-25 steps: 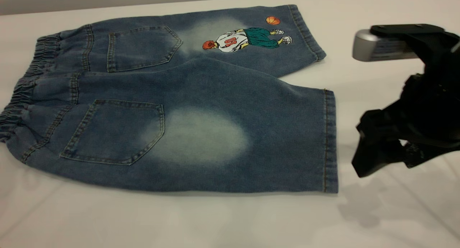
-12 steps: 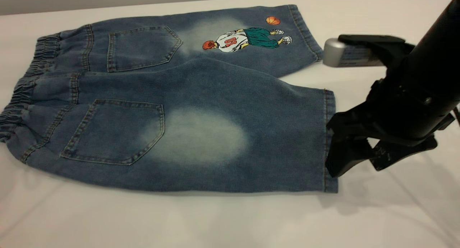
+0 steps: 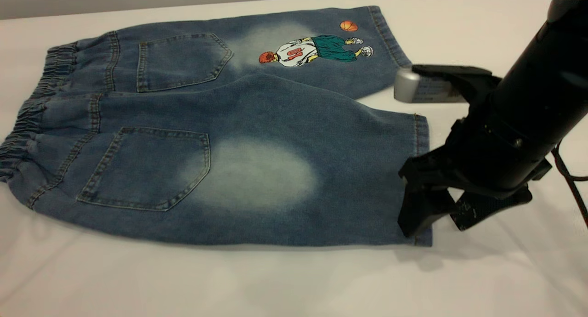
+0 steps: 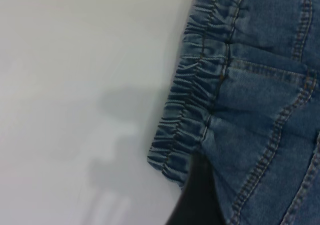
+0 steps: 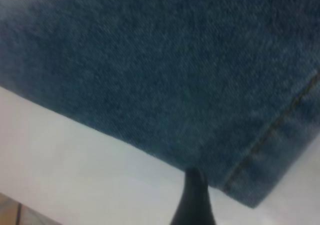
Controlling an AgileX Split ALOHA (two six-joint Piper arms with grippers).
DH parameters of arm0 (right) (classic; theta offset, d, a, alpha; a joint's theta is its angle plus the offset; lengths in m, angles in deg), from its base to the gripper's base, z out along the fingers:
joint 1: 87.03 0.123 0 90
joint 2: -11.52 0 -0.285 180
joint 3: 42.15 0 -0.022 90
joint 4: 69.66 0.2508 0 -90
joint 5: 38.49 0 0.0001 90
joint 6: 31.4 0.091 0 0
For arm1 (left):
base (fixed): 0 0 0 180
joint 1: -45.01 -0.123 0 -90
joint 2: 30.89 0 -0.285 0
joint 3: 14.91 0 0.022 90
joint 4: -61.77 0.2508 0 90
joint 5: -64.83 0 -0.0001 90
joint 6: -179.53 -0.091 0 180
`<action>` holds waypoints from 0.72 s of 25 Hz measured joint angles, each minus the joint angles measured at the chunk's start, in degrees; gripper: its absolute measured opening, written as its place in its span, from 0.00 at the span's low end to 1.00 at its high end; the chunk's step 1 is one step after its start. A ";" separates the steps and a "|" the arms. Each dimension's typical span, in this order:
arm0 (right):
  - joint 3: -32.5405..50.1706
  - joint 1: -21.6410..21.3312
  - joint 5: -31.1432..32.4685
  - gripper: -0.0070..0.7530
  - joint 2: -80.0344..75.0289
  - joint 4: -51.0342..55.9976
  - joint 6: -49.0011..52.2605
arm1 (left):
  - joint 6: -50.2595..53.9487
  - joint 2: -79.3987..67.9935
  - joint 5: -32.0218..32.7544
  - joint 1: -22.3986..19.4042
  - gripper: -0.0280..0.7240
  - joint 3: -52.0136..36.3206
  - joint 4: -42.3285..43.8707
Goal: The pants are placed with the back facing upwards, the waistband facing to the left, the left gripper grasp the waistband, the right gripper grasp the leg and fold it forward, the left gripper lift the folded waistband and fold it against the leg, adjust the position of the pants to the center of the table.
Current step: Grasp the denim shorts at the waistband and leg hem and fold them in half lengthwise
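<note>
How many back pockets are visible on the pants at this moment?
2. One back pocket is on the far half of the pants, beside the basketball-player print. The other pocket is on the near half, beside the pale oval patch.

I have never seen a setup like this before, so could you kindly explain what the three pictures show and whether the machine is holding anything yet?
This is a two-armed robot at a white table. The wide picture comes from a camera outside the rig; the other two come from cameras on each arm's wrist.

On the table lie small denim pants, back side up, flat and unfolded, with the gathered waistband at the left. The far leg carries a basketball-player print.

The black shape at the right is the right gripper, open, its fingers at the hem of the near leg; nothing is gripped yet. Its wrist picture shows that hem corner close up.

The left gripper is outside the wide picture; its camera shows one dark finger at the waistband, not clearly gripping it.
</note>
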 joint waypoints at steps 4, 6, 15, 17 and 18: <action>-0.41 0.00 -0.21 0.66 -0.12 0.00 -0.11 | 0.00 0.00 0.00 0.00 0.74 0.00 0.00; -0.49 0.00 -0.50 0.66 -0.12 0.23 -0.24 | 0.00 0.00 0.00 0.00 0.74 0.00 0.00; -0.49 0.00 -1.23 0.66 -1.48 0.36 -0.66 | 0.00 0.00 0.00 0.00 0.74 0.00 0.00; -0.54 0.00 -1.02 0.66 -2.13 0.59 -1.21 | 0.00 0.00 0.00 0.00 0.74 0.00 0.00; -0.59 0.00 -0.95 0.66 -2.14 0.65 -1.27 | 0.00 0.00 0.00 0.00 0.74 0.00 0.00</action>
